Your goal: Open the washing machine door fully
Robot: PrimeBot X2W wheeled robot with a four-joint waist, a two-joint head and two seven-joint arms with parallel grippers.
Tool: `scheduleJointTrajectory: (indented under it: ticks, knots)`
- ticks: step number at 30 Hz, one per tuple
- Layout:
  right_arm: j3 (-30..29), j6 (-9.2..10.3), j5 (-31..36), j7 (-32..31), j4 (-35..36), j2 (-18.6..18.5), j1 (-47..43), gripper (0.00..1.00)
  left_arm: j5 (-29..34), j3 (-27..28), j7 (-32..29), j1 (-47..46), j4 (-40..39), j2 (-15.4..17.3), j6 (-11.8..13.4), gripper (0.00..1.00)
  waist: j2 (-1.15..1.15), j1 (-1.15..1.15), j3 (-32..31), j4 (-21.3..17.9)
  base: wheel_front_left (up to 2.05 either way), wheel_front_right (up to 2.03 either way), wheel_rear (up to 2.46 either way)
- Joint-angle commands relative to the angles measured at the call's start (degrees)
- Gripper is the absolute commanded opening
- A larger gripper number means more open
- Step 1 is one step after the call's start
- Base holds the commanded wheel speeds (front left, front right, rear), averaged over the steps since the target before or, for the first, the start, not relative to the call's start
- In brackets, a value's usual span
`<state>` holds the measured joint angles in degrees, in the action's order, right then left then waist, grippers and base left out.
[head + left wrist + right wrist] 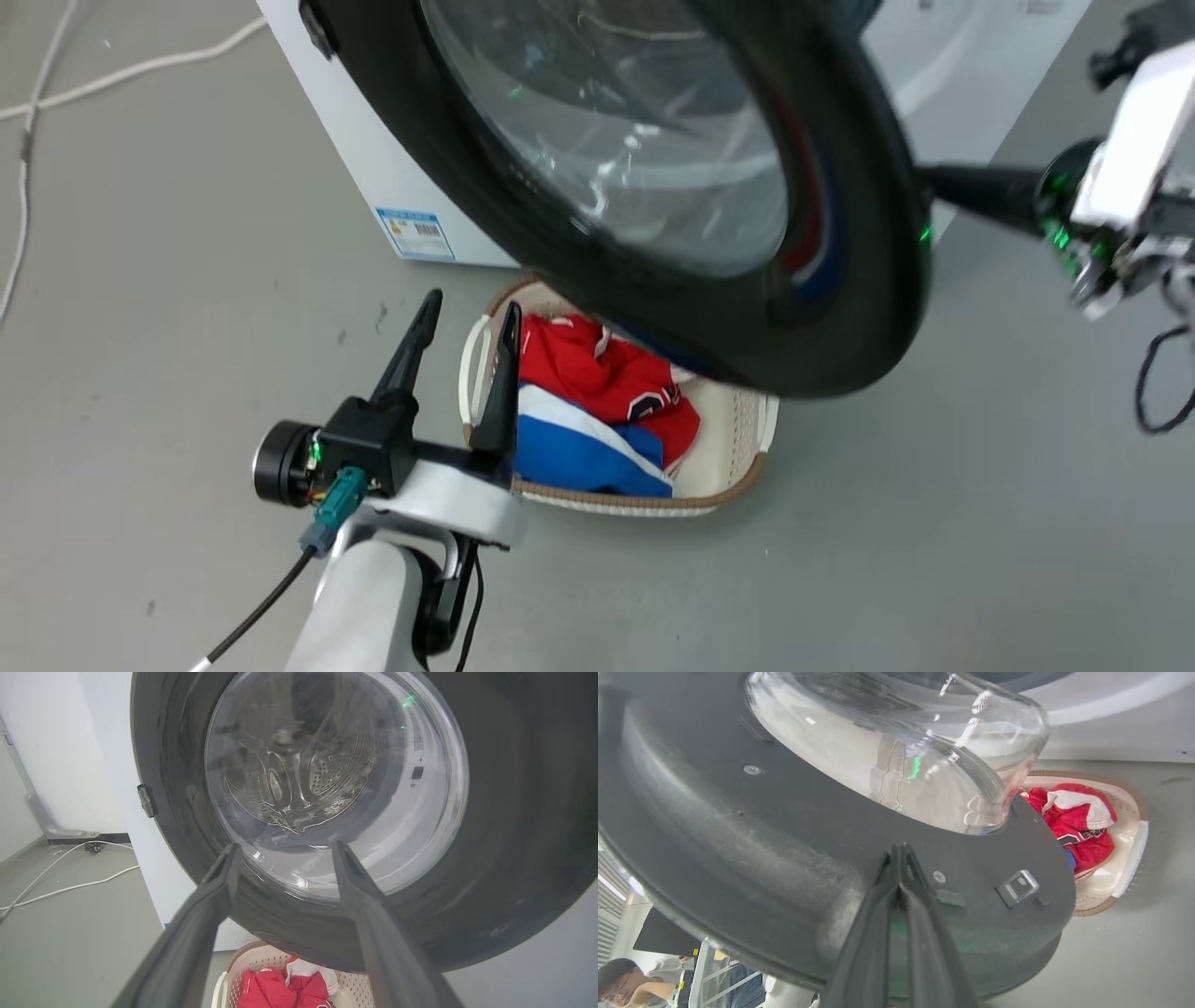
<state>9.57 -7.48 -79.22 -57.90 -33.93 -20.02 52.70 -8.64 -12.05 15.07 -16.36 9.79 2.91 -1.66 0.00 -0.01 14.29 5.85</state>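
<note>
The machine [373, 159] stands white on the grey floor [140, 280], and its door [868, 280] stands out from the front, black rim and glass bowl hanging over the basket [738, 467] of red and blue clothes [597, 373]. My right pincer [901, 851] is closed, fingers pressed together with nothing between them, tips against the door's inner rim near the latch [1017, 887]. My left pincer [472, 303] is spread wide and empty at the basket's edge, facing the door's outer glass.

Bright, even light; glare streaks the washing machine door [635, 168].
</note>
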Motion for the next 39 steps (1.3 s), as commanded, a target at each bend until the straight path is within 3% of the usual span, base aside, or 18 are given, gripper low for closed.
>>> scheduleJointTrajectory:
  ticks: [1, 17, 27, 31, 39]
  knots:
    - [0.3, -0.02, -0.4, -0.2, 0.5, 0.9, -1.1, 0.00, 0.3, 0.2, 0.1, 0.7, 0.2, 0.0, -0.3, 1.00, 0.00, 0.01, -1.9, 0.4, 0.00, 0.00, 0.00]
    - [1.4, -0.02, -0.2, -2.7, 9.2, 9.6, -15.2, 0.00, 0.0, 0.3, 0.1, 6.7, 3.4, 0.0, -2.1, 1.00, 0.00, 0.01, -9.1, 1.5, 0.00, 0.00, 0.00]
    - [-0.6, -0.02, 2.2, -0.7, 12.1, 11.6, -18.2, 0.00, -1.5, 0.3, 0.1, 7.3, 4.3, 0.0, -2.6, 1.00, 0.00, 0.01, -10.4, 1.1, 0.00, 0.00, 0.00]
    - [-4.1, -0.02, 4.5, 6.0, 14.2, 11.6, -19.7, 0.00, -1.7, 0.2, 0.1, 7.8, 4.5, 0.0, -2.5, 1.00, 0.00, 0.01, -11.1, 0.8, 0.00, 0.00, 0.00]
    - [-11.6, -0.02, 13.8, 26.9, 21.9, 10.2, -28.6, 0.00, -2.6, 0.6, 0.1, 8.5, 5.3, 0.0, -2.6, 1.00, 0.00, 0.01, -12.6, -0.1, 0.00, 0.00, 0.00]
